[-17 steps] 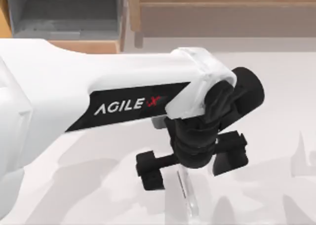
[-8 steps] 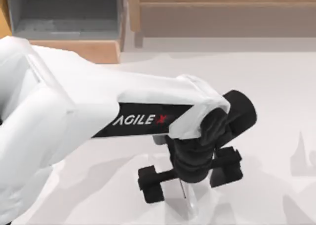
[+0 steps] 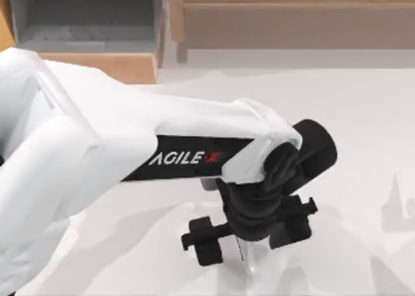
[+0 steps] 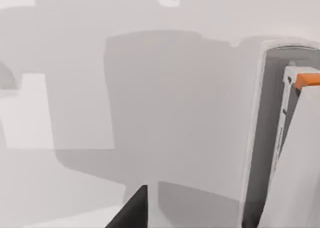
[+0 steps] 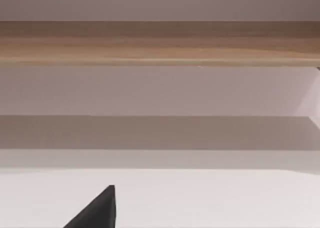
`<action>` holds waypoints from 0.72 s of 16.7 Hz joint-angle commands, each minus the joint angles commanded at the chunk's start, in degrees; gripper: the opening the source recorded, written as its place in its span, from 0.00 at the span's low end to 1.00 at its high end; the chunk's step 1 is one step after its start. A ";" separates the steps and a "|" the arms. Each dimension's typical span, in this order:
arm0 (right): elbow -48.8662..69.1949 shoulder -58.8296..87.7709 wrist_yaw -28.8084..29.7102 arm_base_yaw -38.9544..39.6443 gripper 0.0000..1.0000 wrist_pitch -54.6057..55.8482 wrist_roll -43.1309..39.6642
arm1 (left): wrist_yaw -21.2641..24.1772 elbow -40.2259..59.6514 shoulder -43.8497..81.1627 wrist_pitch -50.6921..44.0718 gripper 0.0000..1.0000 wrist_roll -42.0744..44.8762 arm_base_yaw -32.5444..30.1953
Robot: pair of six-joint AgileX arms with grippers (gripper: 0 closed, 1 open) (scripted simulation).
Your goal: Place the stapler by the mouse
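Surface [image 3: 363, 114]: pale and bare around me, reaching from the middle of the top view to 6 o'clock; a wooden ledge [image 3: 292, 10] and a grey box [image 3: 84, 17] lie beyond its 12 o'clock edge.
Left arm [image 3: 130, 147]: my big white arm comes in from 9 o'clock and ends near 6 o'clock.
Left claw [image 3: 249, 234]: pointing down over the stapler, black fingers spread either side of it; I judge they have not yet pinched it.
Stapler [image 3: 249, 267]: slim, whitish-grey, lying on the surface at 6 o'clock, right under my left claw. In the left wrist view its long body [image 4: 272, 138] runs just beside one finger.
Step in hand: the grasp, I judge. Centre both fingers across the narrow body, sink low, then press evenly so it doesn't twist.
Room: open surface toward 3 o'clock; the 6 o'clock edge is close, so I'd lift before travelling.
Right claw: I cannot tell its state; a dark finger tip [image 5: 97, 210] looks toward the ledge.
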 joint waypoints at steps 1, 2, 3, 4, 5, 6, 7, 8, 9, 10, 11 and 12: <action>0.00 0.00 0.00 0.00 1.00 0.00 0.00 | 0.00 0.00 0.00 0.00 0.55 0.00 0.00; 0.00 0.00 0.00 0.00 1.00 0.00 0.00 | 0.00 0.00 0.00 0.00 0.47 0.00 0.00; 0.00 0.00 0.00 0.00 1.00 0.00 0.00 | 0.00 0.00 0.00 0.00 0.40 0.00 0.00; 0.00 0.00 0.00 0.00 1.00 0.00 0.00 | 0.00 0.00 0.00 0.00 0.32 0.00 0.00; 0.00 0.00 0.00 0.00 1.00 0.00 0.00 | 0.00 0.00 0.00 0.00 0.25 0.00 0.00; 0.00 0.00 0.00 0.00 1.00 0.00 0.00 | 0.00 0.00 0.00 0.00 0.17 0.00 0.00; 0.00 0.00 0.00 0.00 1.00 0.00 0.00 | 0.00 0.00 0.00 0.00 0.10 0.00 0.00; 0.00 0.00 0.00 0.00 1.00 0.00 0.00 | 0.00 0.00 0.00 0.00 0.02 0.00 0.00; 0.00 0.00 0.00 0.00 1.00 0.00 0.00 | 0.00 0.00 0.00 0.00 0.00 0.00 0.00; 0.00 0.00 0.00 0.00 1.00 0.00 0.00 | 0.00 0.00 0.00 0.00 0.00 0.00 0.00; 0.00 0.00 0.00 0.00 1.00 0.00 0.00 | 0.00 0.00 0.00 0.00 0.00 0.00 0.00; 0.00 0.00 0.00 0.00 1.00 0.00 0.00 | 0.00 0.00 0.00 0.00 0.00 0.00 0.00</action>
